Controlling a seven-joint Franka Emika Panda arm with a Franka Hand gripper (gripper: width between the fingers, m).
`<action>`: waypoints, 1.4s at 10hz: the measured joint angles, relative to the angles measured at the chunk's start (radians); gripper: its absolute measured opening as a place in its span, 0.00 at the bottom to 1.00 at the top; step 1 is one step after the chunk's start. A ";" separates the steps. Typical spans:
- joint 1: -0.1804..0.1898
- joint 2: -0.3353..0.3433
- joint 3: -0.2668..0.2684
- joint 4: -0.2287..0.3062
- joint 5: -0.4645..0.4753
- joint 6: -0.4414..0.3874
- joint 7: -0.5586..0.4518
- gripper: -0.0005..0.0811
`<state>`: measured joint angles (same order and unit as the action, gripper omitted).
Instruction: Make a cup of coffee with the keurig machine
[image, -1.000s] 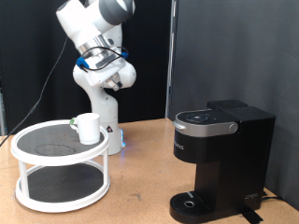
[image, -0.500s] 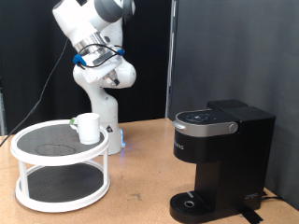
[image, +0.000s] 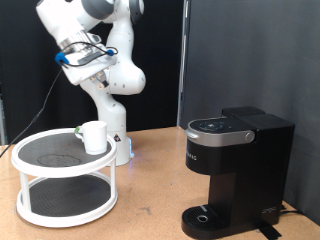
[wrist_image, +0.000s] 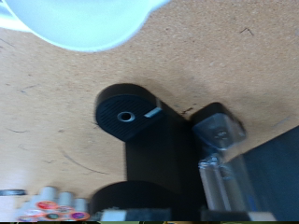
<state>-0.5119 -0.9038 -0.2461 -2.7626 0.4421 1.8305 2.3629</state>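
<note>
The white cup stands upright on the top tier of a white two-tier round rack at the exterior view's left. The black keurig machine stands at the right with its lid down; nothing is on its round drip base. My gripper is high up at the top left, above the rack and well clear of the cup; its fingers do not show clearly. The wrist view looks down on the keurig machine and its drip base. My fingertips show at its bottom edge.
The arm's white base stands just behind the rack. A small green thing sits beside the cup. A white rounded shape fills one edge of the wrist view, and several small colourful pods lie at another edge. The wooden table carries everything.
The arm's hand has swung towards the exterior view's left and slightly up, from just past the rack's right edge to over its right part. Cup and machine have not moved.
</note>
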 joint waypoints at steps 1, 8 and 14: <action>-0.018 0.006 -0.021 0.001 -0.006 0.037 -0.012 0.01; -0.032 0.140 -0.128 0.071 -0.066 0.009 -0.180 0.01; -0.032 0.239 -0.133 0.007 -0.077 0.148 -0.290 0.34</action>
<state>-0.5441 -0.6646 -0.3786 -2.7555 0.3651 1.9787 2.0730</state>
